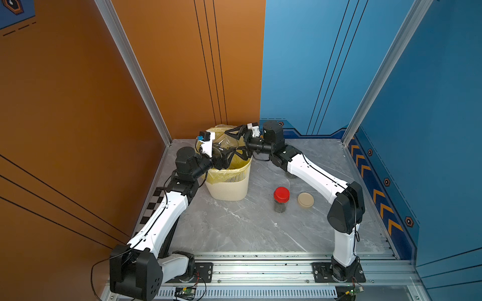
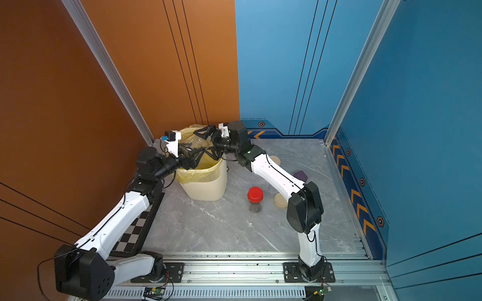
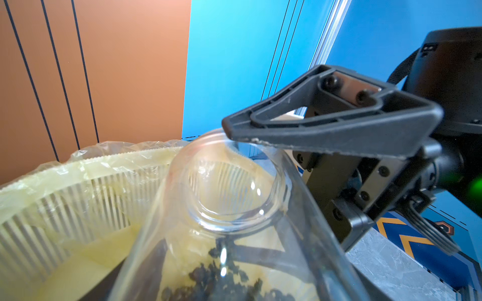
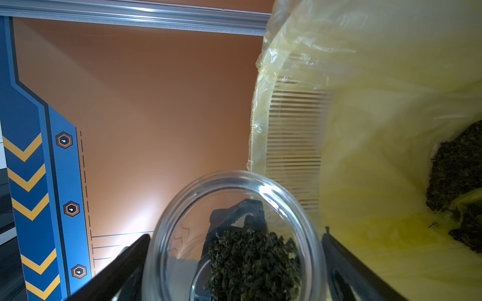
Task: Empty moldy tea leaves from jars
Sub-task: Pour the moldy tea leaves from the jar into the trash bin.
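Grey marble table [image 1: 234, 229]; left gripper [image 1: 229, 156] is pinching the tilted jar [image 1: 224, 145] over the bin [image 1: 229, 187]; right gripper [image 1: 236, 143] fingers are straddling it, grip unclear.

White links [image 1: 159, 219], black joints [image 1: 344, 208], cables, maybe green light [image 3: 473, 182]

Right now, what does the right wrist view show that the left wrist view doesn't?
Right wrist only: a dark clump of loose tea leaves lying in the thin yellow bag. Left wrist only: the right tool's black wrist beside the lidless clear glass jar. Both: that jar, dark leaves inside it, and the cream slatted bin with its bag.
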Robot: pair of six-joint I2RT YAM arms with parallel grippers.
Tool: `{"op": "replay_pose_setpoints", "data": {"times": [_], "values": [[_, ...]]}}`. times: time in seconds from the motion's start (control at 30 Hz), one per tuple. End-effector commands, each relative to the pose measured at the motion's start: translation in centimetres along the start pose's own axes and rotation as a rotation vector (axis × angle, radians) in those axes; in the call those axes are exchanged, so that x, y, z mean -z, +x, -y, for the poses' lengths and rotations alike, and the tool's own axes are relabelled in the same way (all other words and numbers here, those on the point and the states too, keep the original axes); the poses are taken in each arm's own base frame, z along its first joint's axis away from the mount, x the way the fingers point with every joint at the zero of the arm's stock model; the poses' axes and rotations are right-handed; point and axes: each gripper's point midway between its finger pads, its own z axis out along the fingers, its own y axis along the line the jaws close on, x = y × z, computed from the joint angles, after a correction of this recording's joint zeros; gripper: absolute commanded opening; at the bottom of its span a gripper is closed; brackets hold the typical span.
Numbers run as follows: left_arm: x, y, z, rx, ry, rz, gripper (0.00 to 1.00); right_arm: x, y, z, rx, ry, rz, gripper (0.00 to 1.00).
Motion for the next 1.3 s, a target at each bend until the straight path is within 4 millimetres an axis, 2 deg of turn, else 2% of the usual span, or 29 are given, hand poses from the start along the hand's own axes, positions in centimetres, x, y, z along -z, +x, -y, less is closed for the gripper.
{"op": "replay_pose_setpoints", "data": {"times": [0.0, 0.47, 0.63, 0.8, 0.93, 1.07, 1.27], "values": [[1.5, -5.6, 1.6, -0.047, 0.019, 0.11, 0.53, 1.8, -0.1, -2.8, 0.067, -0.066, 0.01, 1.0], [3.5, -5.9, 2.1, -0.006, -0.041, -0.026, 0.52, 4.2, -1.7, -5.3, 0.102, -0.152, 0.019, 1.0], [4.3, -5.3, 2.1, 0.031, -0.07, -0.091, 0.52, 4.0, -1.6, -6.0, 0.107, -0.207, -0.003, 1.0], [4.9, -4.9, 1.9, 0.076, -0.104, -0.153, 0.52, 4.1, -1.1, -8.0, 0.159, -0.27, -0.046, 1.0], [5.3, -4.2, 1.8, 0.121, -0.125, -0.2, 0.51, 5.1, -1.2, -8.5, 0.272, -0.255, -0.043, 1.0], [5.7, -3.7, 1.7, 0.186, -0.15, -0.23, 0.51, 6.7, -2.1, -6.8, 0.459, -0.119, 0.017, 1.0], [5.8, -3.4, 1.6, 0.254, -0.169, -0.275, 0.52, 9.2, -3.3, -5.5, 0.827, 0.07, 0.134, 1.0]]}}
